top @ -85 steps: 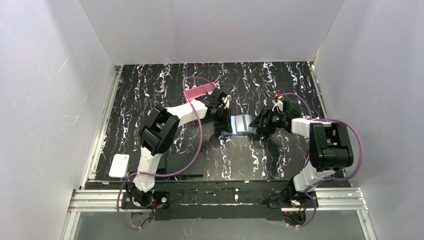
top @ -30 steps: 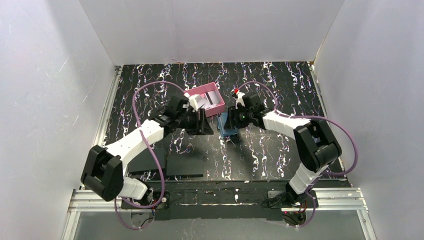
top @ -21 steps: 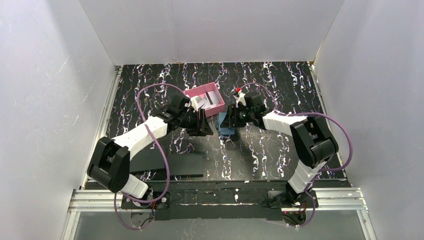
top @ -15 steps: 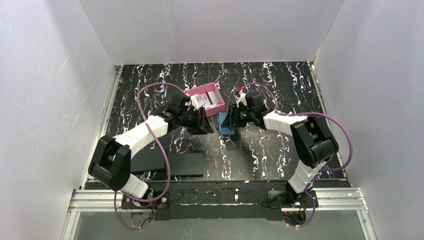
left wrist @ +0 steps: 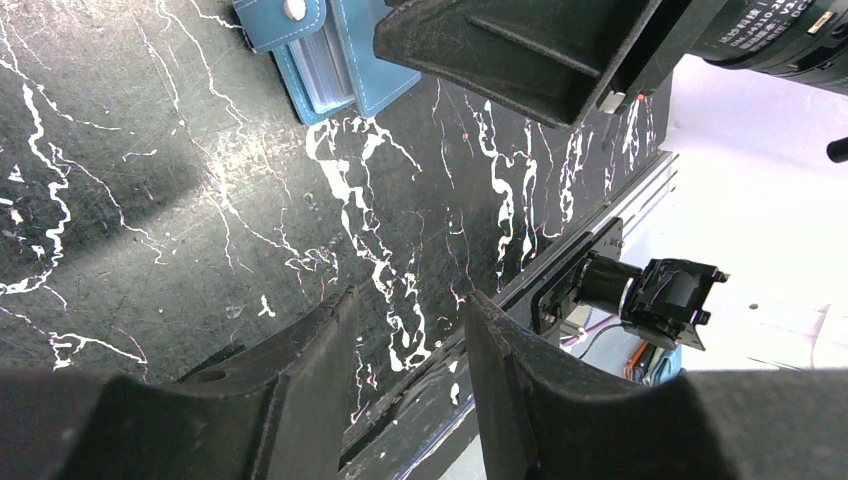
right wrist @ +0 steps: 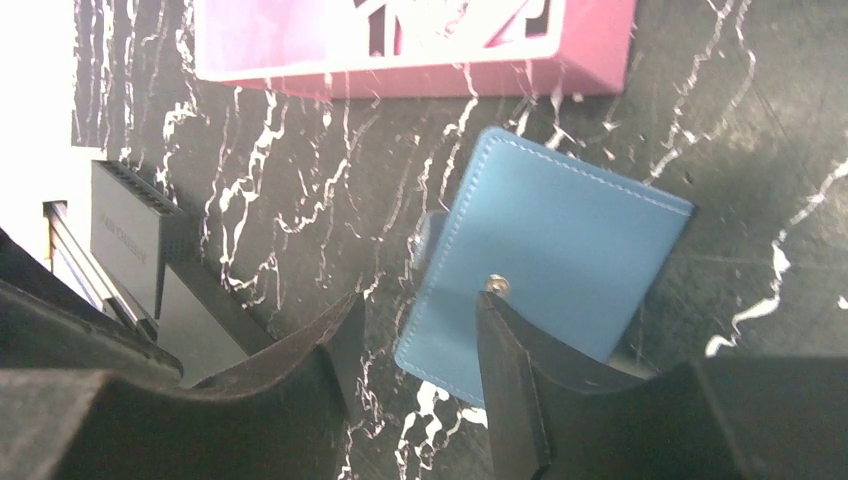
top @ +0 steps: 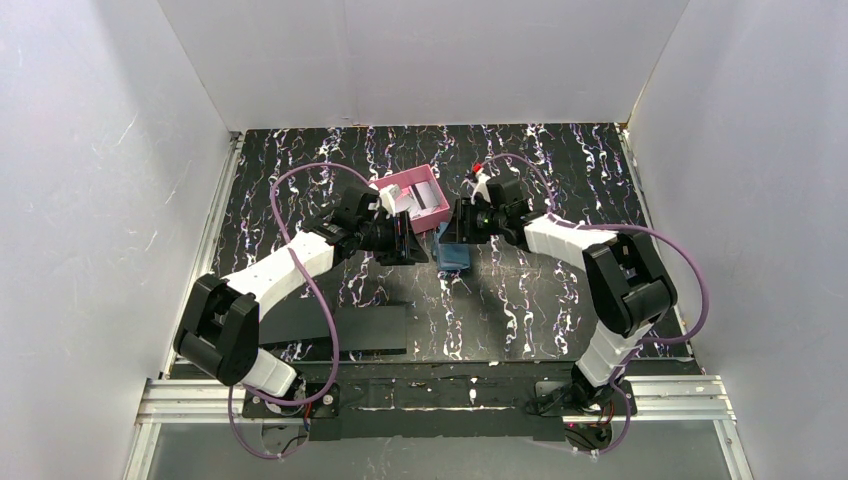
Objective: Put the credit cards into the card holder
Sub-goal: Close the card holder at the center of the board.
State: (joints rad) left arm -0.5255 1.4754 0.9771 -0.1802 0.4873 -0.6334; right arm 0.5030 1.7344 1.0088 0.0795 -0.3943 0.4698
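The pink card holder (top: 432, 184) stands at mid-table; a pale patch shows inside it, and I cannot tell if it is a card. It also shows at the top of the right wrist view (right wrist: 590, 60). No credit card shows clearly; the left arm covers the near-left table. My left gripper (top: 408, 243) is open and empty just near of the holder, with bare table between its fingers (left wrist: 410, 300). My right gripper (top: 462, 222) is open, right of the holder, over the blue hinged case (top: 455, 255), whose edge lies between its fingers (right wrist: 420, 305).
The blue case (right wrist: 560, 250) lies folded with its snap up, just near of the holder; it also shows in the left wrist view (left wrist: 330, 55). Flat black pads (top: 345, 328) lie near the front edge and show at the left of the right wrist view (right wrist: 125, 240). The two grippers are close together.
The pink holder has barely moved and the blue case has folded since the earliest frame. The left gripper has lifted away and opened partly, and the right one has moved left and closed somewhat.
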